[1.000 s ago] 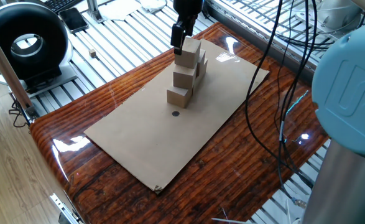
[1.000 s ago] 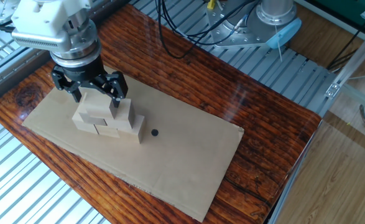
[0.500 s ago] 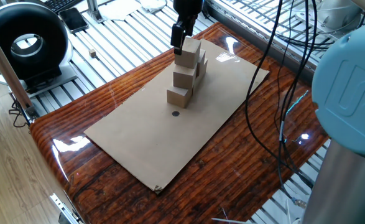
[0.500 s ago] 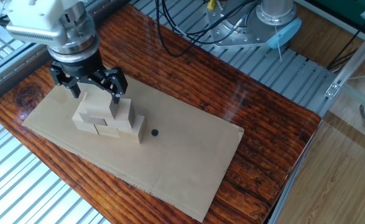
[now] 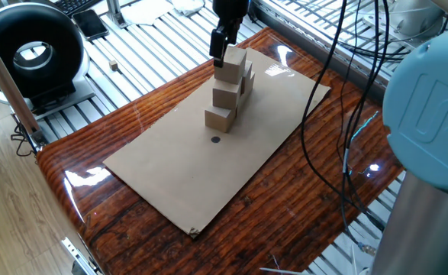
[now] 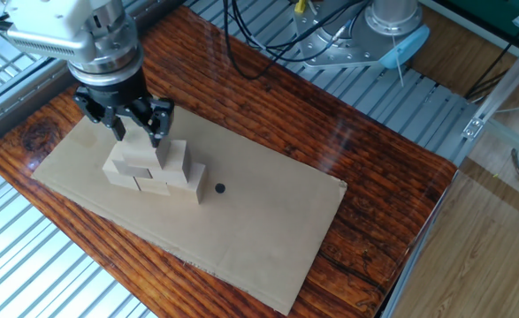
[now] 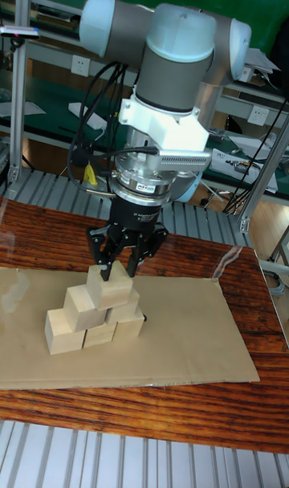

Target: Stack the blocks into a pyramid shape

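Gripper stays open and hardly moves
The gripper (image 6: pixel 137 129) fingers still stand open above the top block (image 6: pixel 136 148).

A glossy dark wooden bench (image 6: pixel 347 132) stands on ribbed metal slats. A tan cardboard sheet (image 6: pixel 268 238) lies flat across its middle. On the sheet stand the blocks (image 6: pixel 148 168), stacked in a pyramid near one end. Just beside the stack, a small black dot (image 6: pixel 220 188) sits on the sheet.
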